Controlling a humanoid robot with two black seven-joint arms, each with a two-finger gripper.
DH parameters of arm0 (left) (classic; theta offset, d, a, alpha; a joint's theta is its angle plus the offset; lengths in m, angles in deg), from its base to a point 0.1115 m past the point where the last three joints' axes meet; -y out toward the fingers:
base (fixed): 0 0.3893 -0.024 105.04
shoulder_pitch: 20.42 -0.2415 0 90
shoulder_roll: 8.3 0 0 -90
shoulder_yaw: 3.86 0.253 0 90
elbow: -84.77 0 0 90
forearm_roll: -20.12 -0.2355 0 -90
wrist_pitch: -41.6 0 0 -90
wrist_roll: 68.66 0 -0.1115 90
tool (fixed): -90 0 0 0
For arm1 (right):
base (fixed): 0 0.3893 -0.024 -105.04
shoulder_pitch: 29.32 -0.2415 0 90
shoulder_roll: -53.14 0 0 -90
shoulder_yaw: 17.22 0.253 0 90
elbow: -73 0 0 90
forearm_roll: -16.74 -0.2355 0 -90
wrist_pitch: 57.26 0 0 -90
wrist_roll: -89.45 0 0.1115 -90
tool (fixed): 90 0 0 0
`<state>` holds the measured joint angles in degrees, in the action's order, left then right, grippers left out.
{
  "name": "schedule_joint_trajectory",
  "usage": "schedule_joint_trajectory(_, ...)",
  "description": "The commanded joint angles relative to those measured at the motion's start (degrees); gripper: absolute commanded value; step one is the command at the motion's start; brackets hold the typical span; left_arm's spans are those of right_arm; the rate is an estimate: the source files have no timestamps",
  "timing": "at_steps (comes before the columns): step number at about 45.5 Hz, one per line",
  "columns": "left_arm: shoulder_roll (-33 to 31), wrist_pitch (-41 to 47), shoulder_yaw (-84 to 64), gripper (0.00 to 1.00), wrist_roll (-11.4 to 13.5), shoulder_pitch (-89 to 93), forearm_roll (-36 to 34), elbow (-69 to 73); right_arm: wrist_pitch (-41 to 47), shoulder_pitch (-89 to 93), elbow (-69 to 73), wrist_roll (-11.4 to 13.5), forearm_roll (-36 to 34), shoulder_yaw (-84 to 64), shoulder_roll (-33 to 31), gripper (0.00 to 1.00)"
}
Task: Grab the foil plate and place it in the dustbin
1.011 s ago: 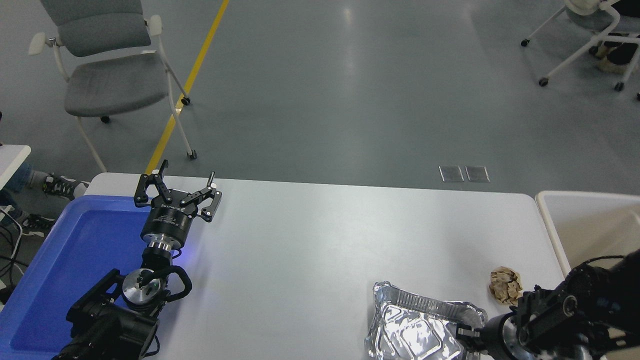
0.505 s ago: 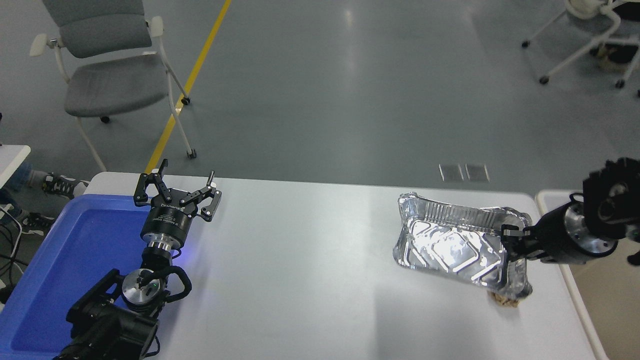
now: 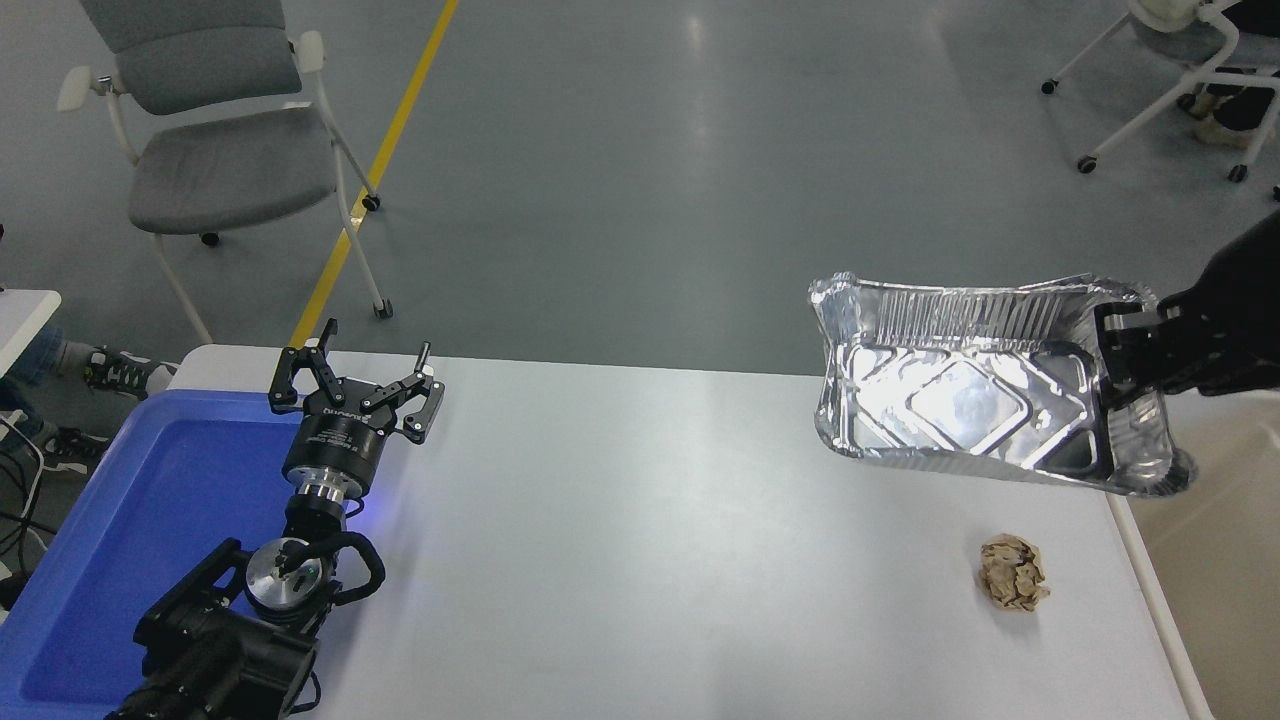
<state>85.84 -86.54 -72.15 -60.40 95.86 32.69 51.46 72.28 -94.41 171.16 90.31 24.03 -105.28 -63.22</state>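
Observation:
The foil plate [image 3: 960, 395] is a shiny silver tray with a dented rim. It hangs in the air above the table's far right corner, its open side tilted toward me. My right gripper [image 3: 1122, 365] comes in from the right edge and is shut on the plate's right rim. The dustbin [image 3: 1215, 560] is beige with a pale rim and stands beside the table's right edge, partly cut off by the picture. My left gripper [image 3: 355, 385] is open and parked at the lower left.
A small tan paper wad [image 3: 1013, 572] lies on the white table [image 3: 650, 540] near its right edge. A blue plastic tray [image 3: 140, 520] sits at the left under my left arm. Chairs stand on the floor beyond the table.
My right gripper has lifted the foil plate from the table's near right up and away, to above the far right corner. The paper wad now shows uncovered. The left arm has not moved.

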Motion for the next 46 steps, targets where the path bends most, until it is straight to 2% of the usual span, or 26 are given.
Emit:
schedule_joint_trajectory(1,0.0,0.0,0.0,0.99,0.0,0.0,0.0,0.0,-5.7,0.2,-7.1,0.1,-2.6,-3.6,-2.5,0.00)
schedule_joint_trajectory(18,0.0,0.0,-0.1,0.99,0.0,0.0,0.0,0.0,-30.0,28.1,-28.3,0.2,-11.7,-0.8,-18.6,0.00)
schedule_joint_trajectory(25,0.0,0.0,-0.1,0.99,0.0,0.0,0.0,0.0,-38.5,48.1,-38.7,0.2,-16.0,13.3,-25.6,0.00)
schedule_joint_trajectory(31,0.0,0.0,-0.1,0.99,0.0,0.0,0.0,0.0,-45.9,65.6,-44.5,0.2,-16.3,29.6,-30.0,0.00)
schedule_joint_trajectory(40,0.0,0.0,-0.1,0.99,0.0,0.0,0.0,0.0,-52.5,95.5,-58.3,0.2,-16.4,57.7,-27.3,0.00)
schedule_joint_trajectory(43,0.0,0.0,-0.1,0.99,0.1,0.0,0.0,0.0,-52.5,104.7,-65.4,0.4,-16.4,66.8,-24.7,0.00)
schedule_joint_trajectory(46,0.0,0.0,-0.1,0.99,0.1,0.0,0.0,0.0,-51.5,115.1,-77.0,1.0,-15.6,75.9,-18.7,0.00)
